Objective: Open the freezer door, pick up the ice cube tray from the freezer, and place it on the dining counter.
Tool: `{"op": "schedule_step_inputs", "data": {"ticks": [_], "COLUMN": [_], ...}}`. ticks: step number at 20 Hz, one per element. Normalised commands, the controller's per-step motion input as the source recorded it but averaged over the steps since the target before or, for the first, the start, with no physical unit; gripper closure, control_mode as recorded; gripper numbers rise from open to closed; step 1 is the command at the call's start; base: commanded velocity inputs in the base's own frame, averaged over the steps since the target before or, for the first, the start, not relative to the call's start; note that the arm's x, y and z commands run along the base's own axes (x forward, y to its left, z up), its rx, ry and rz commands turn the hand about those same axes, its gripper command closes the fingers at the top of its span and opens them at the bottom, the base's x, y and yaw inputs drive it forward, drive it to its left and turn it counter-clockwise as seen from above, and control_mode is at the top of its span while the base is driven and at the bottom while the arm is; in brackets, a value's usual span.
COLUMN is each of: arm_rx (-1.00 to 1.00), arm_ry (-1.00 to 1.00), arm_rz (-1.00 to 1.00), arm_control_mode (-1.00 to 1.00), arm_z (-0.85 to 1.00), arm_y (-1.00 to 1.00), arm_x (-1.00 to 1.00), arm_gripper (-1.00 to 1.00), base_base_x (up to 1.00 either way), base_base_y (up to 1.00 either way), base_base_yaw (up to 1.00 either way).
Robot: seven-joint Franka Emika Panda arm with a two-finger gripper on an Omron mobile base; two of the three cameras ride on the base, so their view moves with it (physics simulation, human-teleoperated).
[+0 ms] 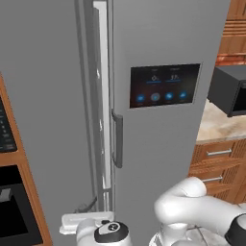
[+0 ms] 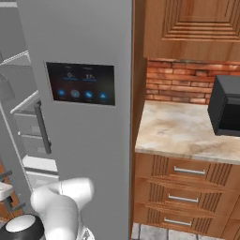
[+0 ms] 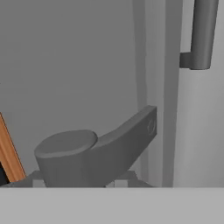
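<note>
The freezer door [image 1: 48, 105], plain grey, stands ajar, and a pale strip of the freezer [image 1: 102, 57] shows along its right edge. In the right base view the freezer [image 2: 23, 122] shows shelves and grey bins. My gripper [image 1: 87, 214] is low at the door's bottom right, its white hand against the upper end of the bar handle [image 3: 87, 148]. That handle end looms close in the hand view, and my fingertips are hidden, so their state is unclear. The ice cube tray is hidden. The dining counter is out of view.
Right of the gap is the grey door with the black display panel [image 1: 163, 86] and its short handle [image 1: 117, 139]. A black microwave [image 2: 227, 105] sits on the wall counter [image 2: 178, 126] over wooden drawers [image 2: 187, 187]. A black oven [image 1: 9, 211] is at far left.
</note>
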Motion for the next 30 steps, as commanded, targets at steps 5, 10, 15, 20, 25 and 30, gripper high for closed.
{"op": "schedule_step_inputs", "data": {"ticks": [5,10,15,20,25,30], "arm_rx": [-0.03,-0.04,-0.07,-0.05,0.0,0.0], "arm_ry": [0.0,0.0,0.02,0.0,0.0,0.0], "arm_rz": [0.12,0.14,0.13,0.14,0.05,0.0], "arm_control_mode": [-1.0,-1.0,-1.0,-1.0,-1.0,-1.0], "arm_z": [0.0,-0.02,0.0,-0.04,0.0,0.0], "arm_y": [0.46,0.6,0.83,0.7,0.16,0.0], "arm_x": [-0.46,-0.38,-0.39,-0.42,-0.02,0.0], "arm_gripper": [1.0,1.0,1.0,1.0,1.0,-1.0], "base_base_x": [0.0,0.0,0.0,0.0,0.0,0.0], "base_base_y": [0.0,0.0,0.0,0.0,0.0,0.0], "base_base_yaw": [0.0,0.0,0.0,0.0,0.0,0.0]}}
